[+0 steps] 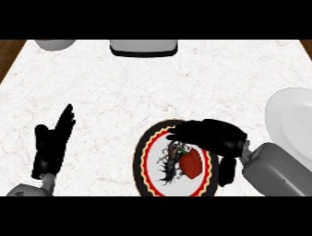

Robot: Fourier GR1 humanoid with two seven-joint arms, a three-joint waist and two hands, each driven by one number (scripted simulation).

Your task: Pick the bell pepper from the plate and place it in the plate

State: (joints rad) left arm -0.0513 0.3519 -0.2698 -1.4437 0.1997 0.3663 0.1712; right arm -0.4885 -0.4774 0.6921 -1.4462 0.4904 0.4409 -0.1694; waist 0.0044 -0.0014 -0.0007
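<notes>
While the counter (152,87) stretches pale and marbled across the head view, the left hand (51,143) shows at the lower left, fingers straight and pointing up and slightly right, holding nothing and resting well apart from both plates. Far back at the upper left sits part of a rounded white vessel (53,44), cut off by the edge; what it holds cannot be told. Right of it, also at the far edge, stands a white and black appliance-like object (145,48).

Nearer the middle lies the patterned plate (144,156), dark-rimmed with red and yellow rings round a white centre. On it rests the bell pepper (190,164), red, with a dark green stem (177,149) pointing up and left toward the far side; its long axis runs roughly from near to far, tilted a little. The right hand (210,133) hangs over the plate's far right part, fingers pointing left just above the pepper's stem end; whether they touch it cannot be told. At the right edge lies a plain white plate (302,124), with nothing visible on it
</notes>
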